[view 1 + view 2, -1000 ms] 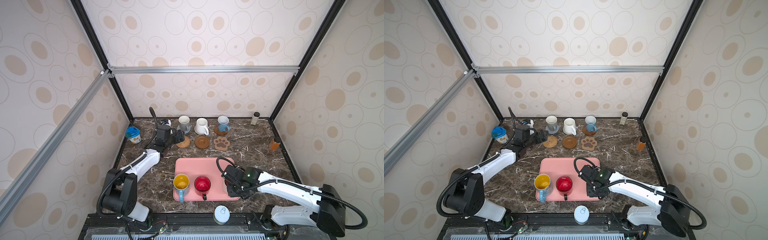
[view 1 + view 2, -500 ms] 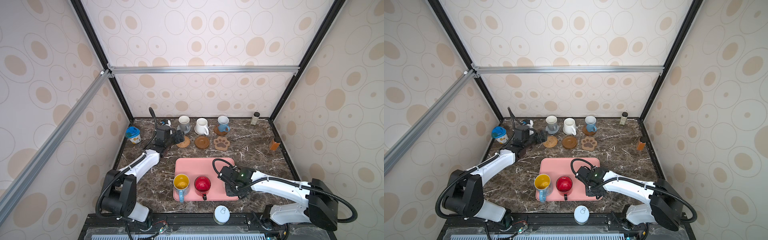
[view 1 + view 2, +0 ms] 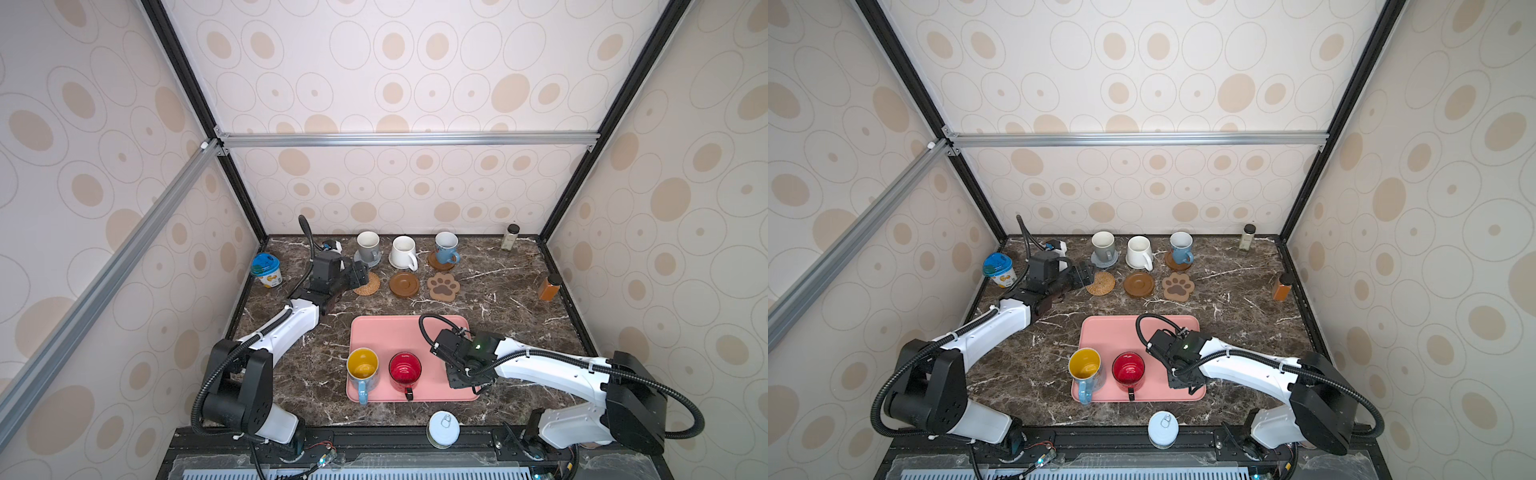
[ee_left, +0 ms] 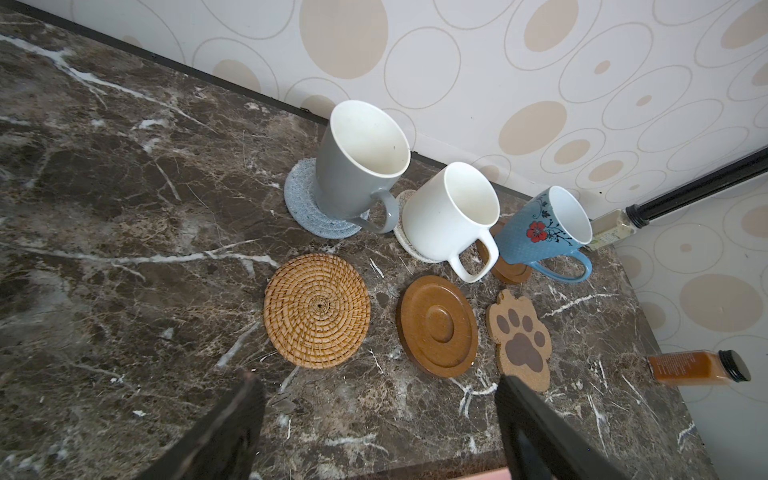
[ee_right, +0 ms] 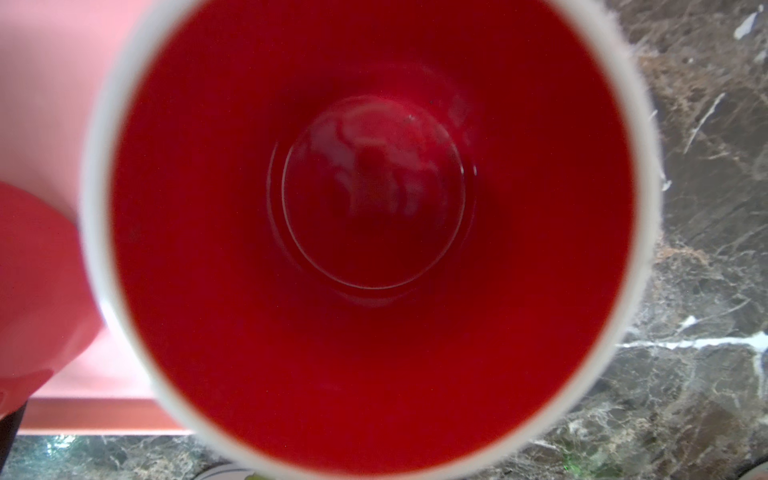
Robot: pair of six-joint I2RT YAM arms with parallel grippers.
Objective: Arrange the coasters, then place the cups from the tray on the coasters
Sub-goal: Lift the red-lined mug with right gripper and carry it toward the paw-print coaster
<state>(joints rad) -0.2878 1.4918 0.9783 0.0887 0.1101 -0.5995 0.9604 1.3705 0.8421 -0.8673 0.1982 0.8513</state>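
At the back, the grey cup (image 3: 368, 245), white cup (image 3: 404, 251) and light blue cup (image 3: 446, 247) each stand on a coaster. In front of them lie the rattan coaster (image 4: 316, 309), a wooden disc (image 4: 436, 326) and the paw coaster (image 4: 519, 338), all bare. My left gripper (image 4: 376, 380) hangs open beside the rattan coaster. The pink tray (image 3: 390, 332) holds the yellow-inside cup (image 3: 362, 365) and red cup (image 3: 405, 369). My right gripper (image 3: 467, 382) is at the tray's front right corner, shut on the white cup with red inside (image 5: 374, 208); its fingers are hidden.
A blue-lidded tub (image 3: 266, 270) stands by the left wall. A white can lid (image 3: 444, 428) lies at the front edge. A small clear bottle (image 3: 510, 237) and an amber bottle (image 3: 549, 286) stand along the right wall. Walls close in three sides.
My right arm has shifted a little to the left over the tray's front right corner and its jaws have closed. The left arm has not moved.
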